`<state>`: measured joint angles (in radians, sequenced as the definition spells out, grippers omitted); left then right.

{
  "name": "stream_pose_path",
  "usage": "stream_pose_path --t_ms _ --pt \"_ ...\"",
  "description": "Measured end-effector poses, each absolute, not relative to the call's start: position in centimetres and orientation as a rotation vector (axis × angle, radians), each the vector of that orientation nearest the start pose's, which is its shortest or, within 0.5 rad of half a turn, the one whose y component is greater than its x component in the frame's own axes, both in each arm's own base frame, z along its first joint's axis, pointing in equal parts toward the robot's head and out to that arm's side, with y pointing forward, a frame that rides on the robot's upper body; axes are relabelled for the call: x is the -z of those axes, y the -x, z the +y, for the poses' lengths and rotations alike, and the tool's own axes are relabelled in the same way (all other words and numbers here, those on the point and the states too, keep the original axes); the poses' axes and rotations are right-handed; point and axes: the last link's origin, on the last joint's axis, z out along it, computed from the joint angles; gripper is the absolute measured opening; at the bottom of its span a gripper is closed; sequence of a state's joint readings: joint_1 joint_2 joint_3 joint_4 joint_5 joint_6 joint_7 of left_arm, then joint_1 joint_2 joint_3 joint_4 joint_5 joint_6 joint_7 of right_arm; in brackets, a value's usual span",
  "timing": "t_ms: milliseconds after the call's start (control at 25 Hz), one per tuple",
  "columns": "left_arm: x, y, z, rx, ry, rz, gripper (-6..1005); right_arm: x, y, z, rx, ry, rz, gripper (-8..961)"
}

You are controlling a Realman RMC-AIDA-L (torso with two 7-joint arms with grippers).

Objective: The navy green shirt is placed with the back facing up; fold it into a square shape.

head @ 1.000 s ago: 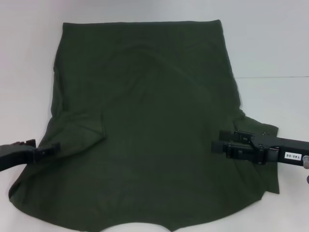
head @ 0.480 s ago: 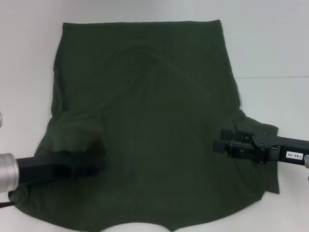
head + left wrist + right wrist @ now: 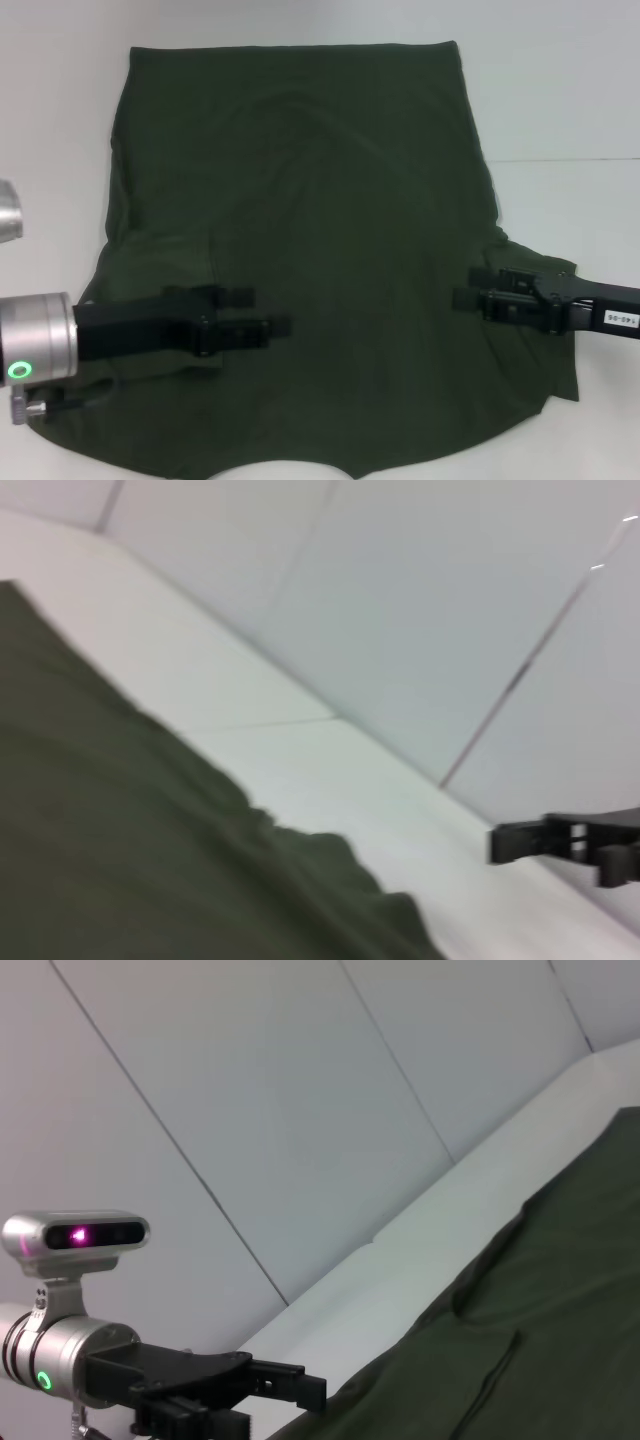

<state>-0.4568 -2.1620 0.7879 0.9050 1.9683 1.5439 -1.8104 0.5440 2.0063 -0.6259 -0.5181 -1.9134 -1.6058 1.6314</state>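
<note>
The navy green shirt (image 3: 330, 200) lies spread flat on the white table, plain side up, with its hem at the far edge and its collar at the near edge. Its left sleeve is folded inward, and its right sleeve (image 3: 545, 275) sticks out to the side. My left gripper (image 3: 265, 312) reaches in over the shirt's lower left part, open, with nothing between its fingers. The right wrist view shows this left gripper (image 3: 295, 1382) well above the cloth. My right gripper (image 3: 468, 288) is open over the shirt's right side, by the right sleeve. It appears far off as the right gripper (image 3: 515, 842).
The white table (image 3: 570, 100) surrounds the shirt, with bare surface on the left, right and far sides. A seam line (image 3: 570, 159) crosses the table to the right of the shirt. Pale wall panels (image 3: 300, 1110) rise behind the table.
My left arm has swept rightward from the shirt's left edge to well over the cloth. The right gripper has drawn back slightly to the right. The shirt's folded left sleeve has spread out flatter towards the near edge.
</note>
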Motion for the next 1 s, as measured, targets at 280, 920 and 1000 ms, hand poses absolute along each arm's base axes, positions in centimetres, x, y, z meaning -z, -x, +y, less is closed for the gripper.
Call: stream_pose_path --t_ms 280,920,1000 --pt "2.9 22.2 32.1 0.771 2.83 -0.852 861 -3.8 -28.6 33.1 -0.863 2.503 1.301 816" --pt "5.1 21.4 31.4 0.743 2.955 -0.625 862 -7.1 -34.4 33.2 -0.769 1.968 1.791 816" --pt "5.1 21.4 31.4 0.743 2.954 -0.626 862 -7.1 -34.9 33.2 -0.734 1.941 1.816 816"
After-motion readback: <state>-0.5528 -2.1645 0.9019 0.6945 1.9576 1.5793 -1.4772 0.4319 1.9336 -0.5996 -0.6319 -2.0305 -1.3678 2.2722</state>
